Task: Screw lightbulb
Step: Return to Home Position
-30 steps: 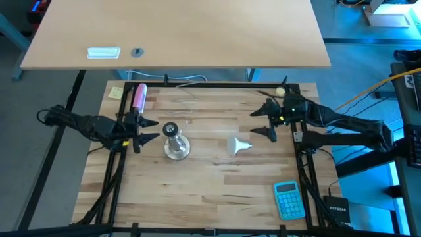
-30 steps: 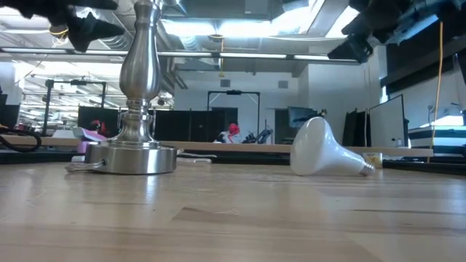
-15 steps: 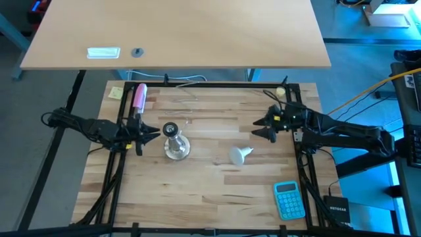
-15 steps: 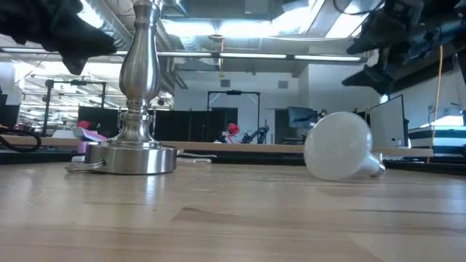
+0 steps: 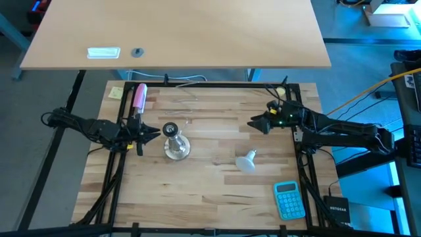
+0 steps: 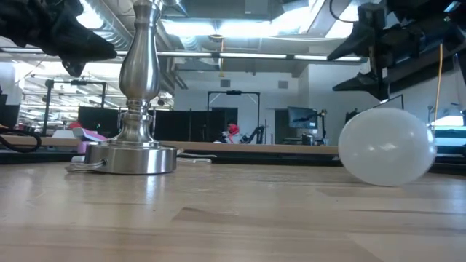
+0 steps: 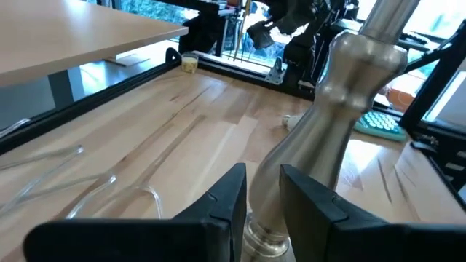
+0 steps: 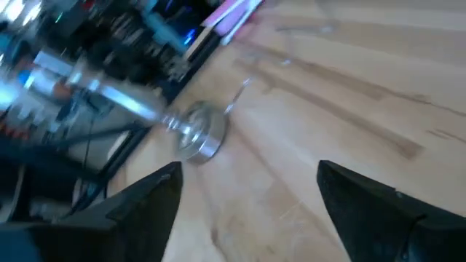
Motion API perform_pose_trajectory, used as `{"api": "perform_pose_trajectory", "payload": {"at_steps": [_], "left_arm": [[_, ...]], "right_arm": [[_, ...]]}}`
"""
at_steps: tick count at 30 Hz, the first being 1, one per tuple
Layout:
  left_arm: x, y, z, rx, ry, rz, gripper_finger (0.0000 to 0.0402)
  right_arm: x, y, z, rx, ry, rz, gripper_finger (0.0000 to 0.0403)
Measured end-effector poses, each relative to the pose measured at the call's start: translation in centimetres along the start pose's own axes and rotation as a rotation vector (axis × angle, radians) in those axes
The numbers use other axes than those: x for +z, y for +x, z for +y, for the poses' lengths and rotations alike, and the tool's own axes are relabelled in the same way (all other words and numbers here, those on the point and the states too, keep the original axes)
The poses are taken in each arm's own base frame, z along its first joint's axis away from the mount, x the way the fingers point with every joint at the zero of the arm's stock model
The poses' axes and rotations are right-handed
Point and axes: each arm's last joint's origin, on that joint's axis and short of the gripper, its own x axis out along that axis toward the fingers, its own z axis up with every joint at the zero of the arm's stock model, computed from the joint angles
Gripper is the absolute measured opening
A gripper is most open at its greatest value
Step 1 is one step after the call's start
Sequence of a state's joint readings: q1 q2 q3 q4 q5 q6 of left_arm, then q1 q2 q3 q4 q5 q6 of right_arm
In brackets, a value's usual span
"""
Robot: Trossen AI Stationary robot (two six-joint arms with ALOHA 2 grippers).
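Observation:
The white lightbulb (image 5: pixel 246 161) lies on its side on the wooden table, right of centre, with its round globe (image 6: pixel 386 145) turned toward the near edge. The shiny metal socket stand (image 5: pixel 175 143) stands upright on its round base at left centre. My left gripper (image 5: pixel 152 133) hovers nearly shut just left of the stand's stem (image 7: pixel 349 94), not touching it. My right gripper (image 5: pixel 256 124) hangs open above the table, beyond the bulb toward the far right, with nothing between its fingers (image 8: pixel 145 196).
A blue calculator (image 5: pixel 289 199) lies near the front right corner. A pink object (image 5: pixel 139 97) and a yellow note (image 5: pixel 116 93) sit at the far left. A thin clear cord (image 7: pixel 87 182) runs from the stand. A second tabletop (image 5: pixel 177 33) stands beyond the far edge.
My left gripper has nearly shut beside the stand. The lightbulb has rolled toward the table's near edge and swung round, so its globe now faces the front. My right gripper has turned about its own axis and shifted slightly toward the table's left.

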State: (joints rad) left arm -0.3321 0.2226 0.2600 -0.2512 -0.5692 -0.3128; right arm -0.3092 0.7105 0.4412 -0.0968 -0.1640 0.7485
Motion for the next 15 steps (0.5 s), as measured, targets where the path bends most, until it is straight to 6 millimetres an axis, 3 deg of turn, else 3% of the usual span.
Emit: {"api": "perform_pose_trajectory", "payload": {"at_steps": [3,8,9,11,15], "left_arm": [[0.1,0.0,0.0,-0.002,-0.025,-0.006,0.0072],[0.1,0.0,0.0,-0.002,-0.03,-0.008,0.0072],[0.1,0.0,0.0,-0.002,-0.025,-0.008,0.0072],[0.1,0.0,0.0,-0.003,-0.02,-0.009,0.0072],[-0.4,0.3,-0.1,-0.017,-0.016,-0.056,0.0072]], "right_arm": [[-0.2,-0.6,0.3,0.032,-0.094,0.011,0.0259],[-0.4,-2.9,1.7,0.139,-0.425,-0.076,0.0053],[-0.5,-3.6,1.9,0.162,-0.479,-0.115,0.0027],[-1.1,-4.7,1.5,0.169,-0.538,-0.184,0.0021],[-3.1,-6.0,-0.4,0.138,-0.638,-0.219,0.0065]]}}
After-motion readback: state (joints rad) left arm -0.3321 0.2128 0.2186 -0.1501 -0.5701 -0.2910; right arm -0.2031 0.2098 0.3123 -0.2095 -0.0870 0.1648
